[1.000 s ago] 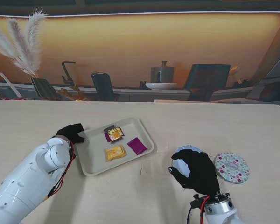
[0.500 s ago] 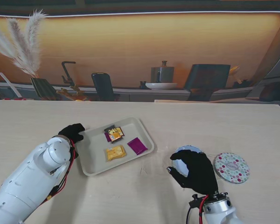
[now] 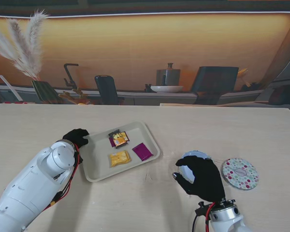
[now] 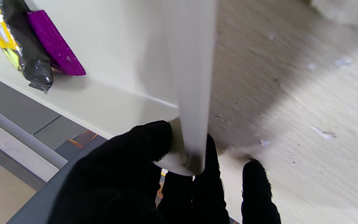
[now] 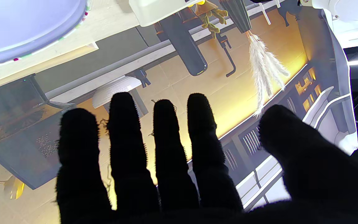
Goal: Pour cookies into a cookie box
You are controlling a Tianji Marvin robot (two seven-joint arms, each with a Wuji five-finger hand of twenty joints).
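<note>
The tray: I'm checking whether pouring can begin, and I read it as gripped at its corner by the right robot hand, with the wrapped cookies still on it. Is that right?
Not quite. The left robot hand pinches the tray corner, as the left wrist view shows. The wrapped cookies do lie on it.

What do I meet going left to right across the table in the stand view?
Left hand → tray → right hand → lid. The cookie box sits partly under the right hand, so I leave it out of the order.
</note>
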